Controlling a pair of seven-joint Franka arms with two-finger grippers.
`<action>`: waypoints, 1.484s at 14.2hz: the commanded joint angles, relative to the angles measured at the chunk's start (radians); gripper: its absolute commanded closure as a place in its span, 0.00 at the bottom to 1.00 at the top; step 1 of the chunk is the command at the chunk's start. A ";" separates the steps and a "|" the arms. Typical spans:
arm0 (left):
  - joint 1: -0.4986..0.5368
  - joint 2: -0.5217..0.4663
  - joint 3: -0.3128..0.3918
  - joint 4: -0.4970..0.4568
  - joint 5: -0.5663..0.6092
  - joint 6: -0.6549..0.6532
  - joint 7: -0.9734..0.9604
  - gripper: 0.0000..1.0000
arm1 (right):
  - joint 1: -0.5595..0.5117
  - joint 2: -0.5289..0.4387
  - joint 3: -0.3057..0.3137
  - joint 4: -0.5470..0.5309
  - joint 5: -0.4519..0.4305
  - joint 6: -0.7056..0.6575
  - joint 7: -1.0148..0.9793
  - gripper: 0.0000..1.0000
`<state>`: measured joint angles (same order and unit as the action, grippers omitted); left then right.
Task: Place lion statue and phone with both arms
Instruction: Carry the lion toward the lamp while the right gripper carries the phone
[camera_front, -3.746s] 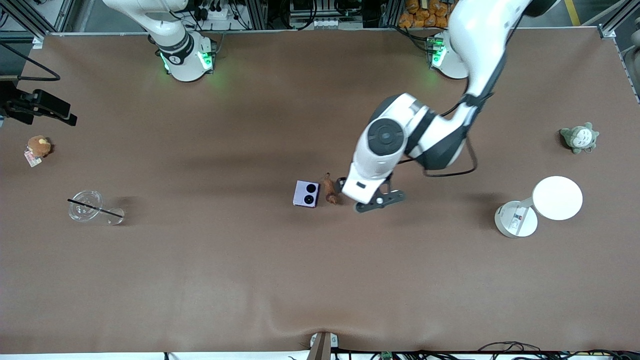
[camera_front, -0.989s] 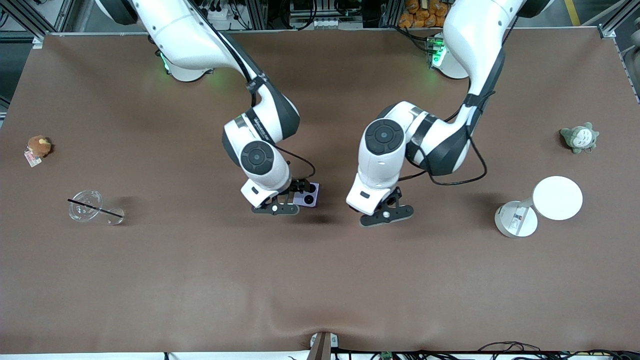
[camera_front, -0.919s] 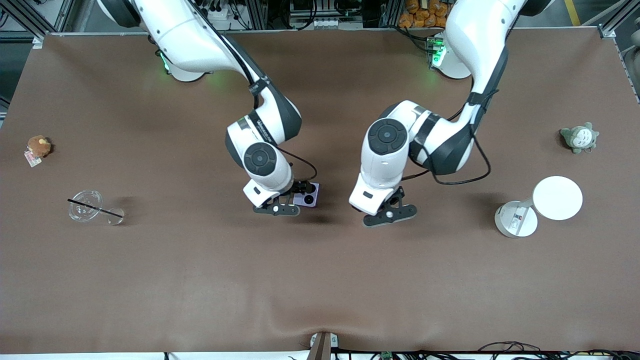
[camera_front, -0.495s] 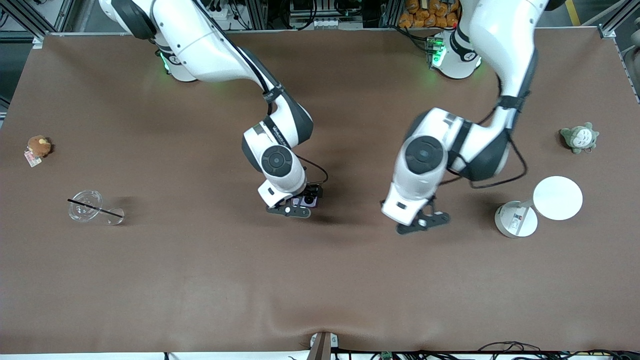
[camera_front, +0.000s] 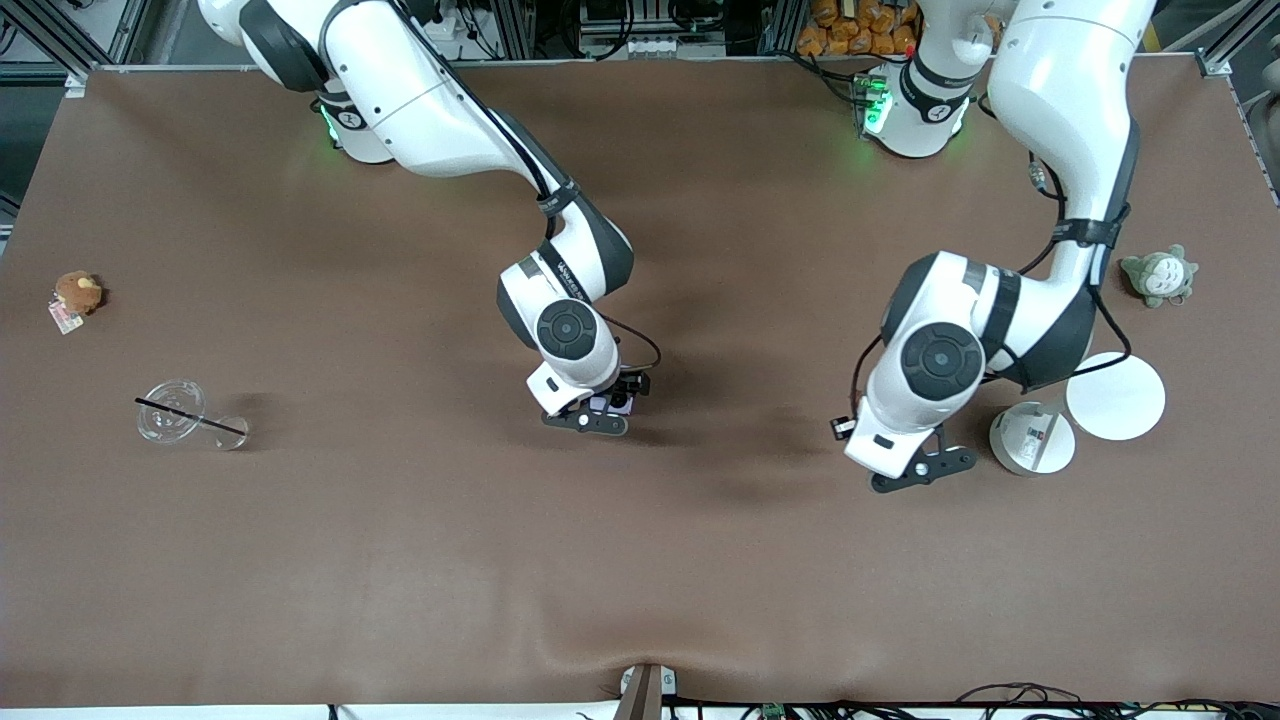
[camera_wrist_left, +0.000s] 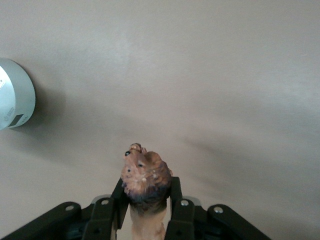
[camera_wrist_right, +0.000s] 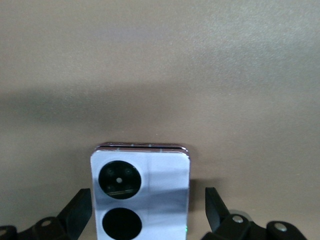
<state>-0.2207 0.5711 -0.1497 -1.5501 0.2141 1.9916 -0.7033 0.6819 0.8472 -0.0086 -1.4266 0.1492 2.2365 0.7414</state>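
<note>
My left gripper (camera_front: 895, 462) is shut on the lion statue (camera_wrist_left: 145, 172), whose reddish-brown head sticks out past the black fingers (camera_wrist_left: 176, 200). It holds the lion over the table beside the white stand; in the front view the hand hides the lion. My right gripper (camera_front: 600, 408) is down at the middle of the table, open, with one finger (camera_wrist_right: 215, 207) on each side of the phone (camera_wrist_right: 142, 182). The phone is pale lavender with two black circles, and lies on the table. Only a sliver of the phone (camera_front: 612, 403) shows in the front view.
A white stand with a round base (camera_front: 1032, 438) and a white disc (camera_front: 1115, 396) is close to the left gripper; its base also shows in the left wrist view (camera_wrist_left: 15, 100). There is a grey-green plush (camera_front: 1158, 275), a brown plush with a tag (camera_front: 77, 292), and a clear lid with a black straw (camera_front: 185, 412).
The left gripper took the lion from beside the phone and carried it toward the white stand. The right arm came in and set its open fingers around the phone.
</note>
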 joint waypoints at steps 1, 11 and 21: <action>0.035 -0.034 -0.007 -0.096 0.039 0.061 0.027 1.00 | 0.022 0.027 -0.008 0.028 0.018 0.020 0.032 0.00; 0.167 -0.083 -0.010 -0.372 0.103 0.415 0.168 1.00 | 0.018 0.058 -0.013 0.028 0.007 0.104 0.016 0.00; 0.268 -0.082 -0.016 -0.430 0.103 0.521 0.326 1.00 | -0.019 0.009 -0.019 0.015 -0.077 0.080 0.003 1.00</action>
<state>-0.0052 0.5253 -0.1508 -1.9397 0.2954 2.4780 -0.4182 0.6901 0.8777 -0.0251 -1.4171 0.0902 2.3304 0.7527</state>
